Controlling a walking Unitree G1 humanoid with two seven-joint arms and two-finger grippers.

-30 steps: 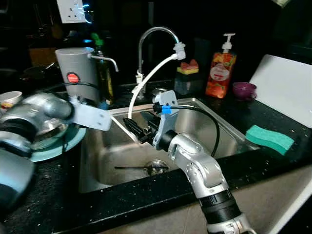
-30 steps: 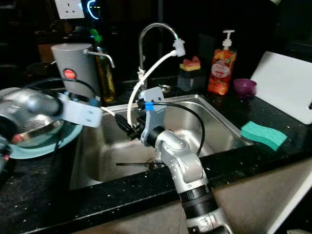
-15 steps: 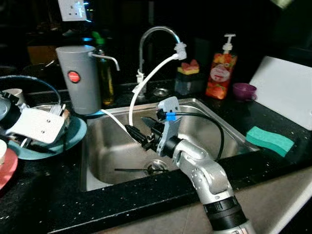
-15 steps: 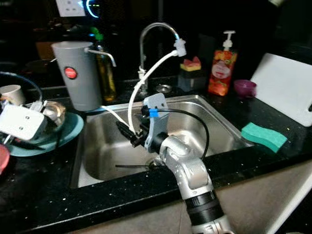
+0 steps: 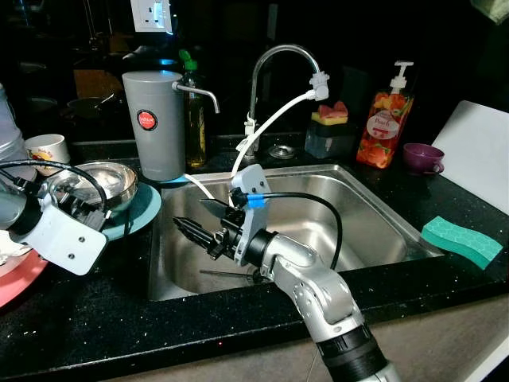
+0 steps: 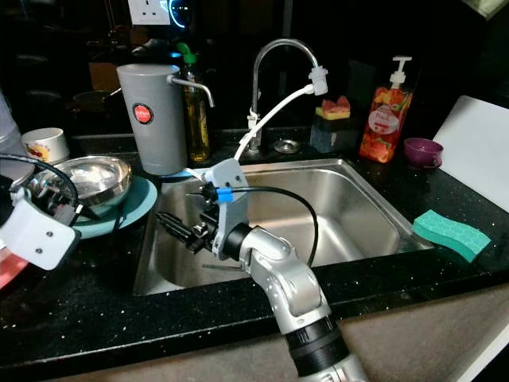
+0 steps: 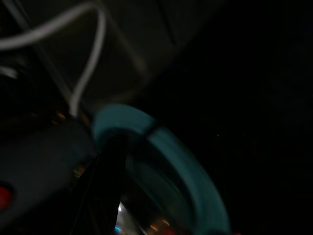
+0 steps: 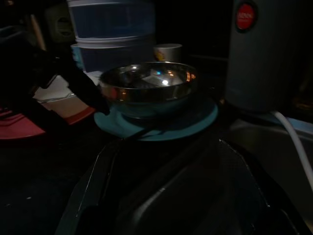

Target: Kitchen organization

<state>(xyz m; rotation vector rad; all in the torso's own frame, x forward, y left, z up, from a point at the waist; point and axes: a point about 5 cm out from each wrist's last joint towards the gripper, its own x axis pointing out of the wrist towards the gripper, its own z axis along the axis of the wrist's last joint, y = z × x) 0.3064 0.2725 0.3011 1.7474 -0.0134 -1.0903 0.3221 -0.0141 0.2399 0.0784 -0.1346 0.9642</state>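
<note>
A steel bowl [image 5: 99, 181] sits on a teal plate [image 5: 141, 216] on the black counter left of the sink [image 5: 358, 223]. My left gripper [image 5: 86, 208] reaches to the plate's near edge beside the bowl; its white wrist plate is just in front. In the blurred left wrist view the teal plate [image 7: 186, 171] curves close by. My right gripper [image 5: 189, 216] hangs over the left part of the sink, pointing at the plate, open and holding nothing. The right wrist view looks along it at the bowl [image 8: 146, 85] and the plate [image 8: 195, 122].
A grey water filter and an oil bottle [image 5: 195, 111] stand behind the plate. A white cup [image 5: 46, 147] and a red plate [image 5: 16, 278] lie at far left. A thin utensil [image 5: 227, 273] lies in the sink. Right: soap bottle [image 5: 383, 127], purple cup [image 5: 421, 157], green sponge [image 5: 465, 240], white board [image 5: 481, 143].
The camera has turned left. My left arm pulled back from in front of the water filter and came down by the teal plate. My right gripper swung left across the sink.
</note>
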